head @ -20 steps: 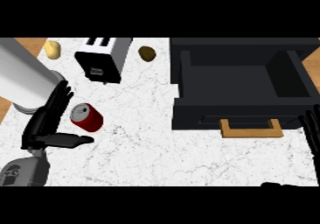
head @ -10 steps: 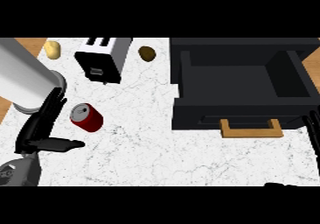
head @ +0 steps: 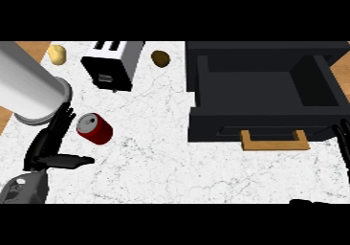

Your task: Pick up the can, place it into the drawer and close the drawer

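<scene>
- A white marbled worktop is filling most of the head view, with strips of wooden floor showing at its far left and far right edges.
- A red cylindrical can with a silver top is standing upright on the worktop's left part, well apart from the drawer.
- The left hand is sitting just beside the can on its left; its fingers are stretching straight up alongside the can and its thumb is pointing right below it, so the hand is open and holding nothing.
- A large white cylinder is standing at the upper left, its end reaching down to just above the left hand's fingertips.
- A black and white toaster is standing behind the can, with a yellowish rounded item to its left and a brownish rounded item to its right.
- A black open drawer with a tan wooden handle is occupying the right side, its inside showing dark.
- The right hand is resting at the right edge just beside the drawer's front, fingers straight and pointing up, gripping nothing.
</scene>
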You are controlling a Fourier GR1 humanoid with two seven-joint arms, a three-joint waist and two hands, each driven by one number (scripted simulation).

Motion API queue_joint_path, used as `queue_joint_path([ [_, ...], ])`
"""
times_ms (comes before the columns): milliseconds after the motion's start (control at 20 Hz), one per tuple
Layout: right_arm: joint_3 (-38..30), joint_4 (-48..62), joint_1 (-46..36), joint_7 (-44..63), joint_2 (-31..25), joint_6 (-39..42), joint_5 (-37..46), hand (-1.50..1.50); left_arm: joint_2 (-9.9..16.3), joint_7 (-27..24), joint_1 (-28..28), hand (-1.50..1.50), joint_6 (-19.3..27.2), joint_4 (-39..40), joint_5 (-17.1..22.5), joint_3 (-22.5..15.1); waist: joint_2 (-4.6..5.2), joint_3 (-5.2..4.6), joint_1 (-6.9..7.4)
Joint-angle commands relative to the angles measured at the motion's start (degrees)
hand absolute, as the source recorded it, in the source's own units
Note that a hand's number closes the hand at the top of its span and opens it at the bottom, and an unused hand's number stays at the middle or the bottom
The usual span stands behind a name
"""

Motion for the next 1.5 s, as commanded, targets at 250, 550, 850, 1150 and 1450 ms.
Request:
queue_joint_path([
  [250, -2.67, -0.73, -0.90, 0.98, -1.15, 0.72, -1.97, -1.50, 0.53, -3.65, -5.81, -1.50, 0.74, 12.76, -0.51, 0.91, 0.04, 0.00, -0.12],
  [550, 2.13, 0.28, -2.45, 0.80, 1.74, -1.59, 3.09, -1.50, 1.20, -9.42, -8.17, -1.50, 1.48, 19.09, -0.99, 1.32, 0.05, -0.01, -0.05],
  [850, 1.31, -5.84, 1.40, 4.52, 1.66, -0.05, 0.45, -1.50, 2.28, -9.13, -14.95, -1.50, 2.63, 26.47, -1.54, 1.89, 0.13, -0.04, -0.50],
  [1150, 2.47, -4.13, 4.26, 0.38, 2.22, 0.24, 1.20, -1.50, 0.25, -12.95, -16.45, -1.50, 3.23, 30.93, -2.23, 1.16, 0.16, -0.04, -0.64],
  [1450, -2.20, -2.43, -0.82, 3.35, -0.47, 1.30, -1.96, -1.50, -0.13, -14.59, -17.78, -1.50, 3.02, 33.05, -2.58, 0.59, 0.19, -0.04, -0.46],
])
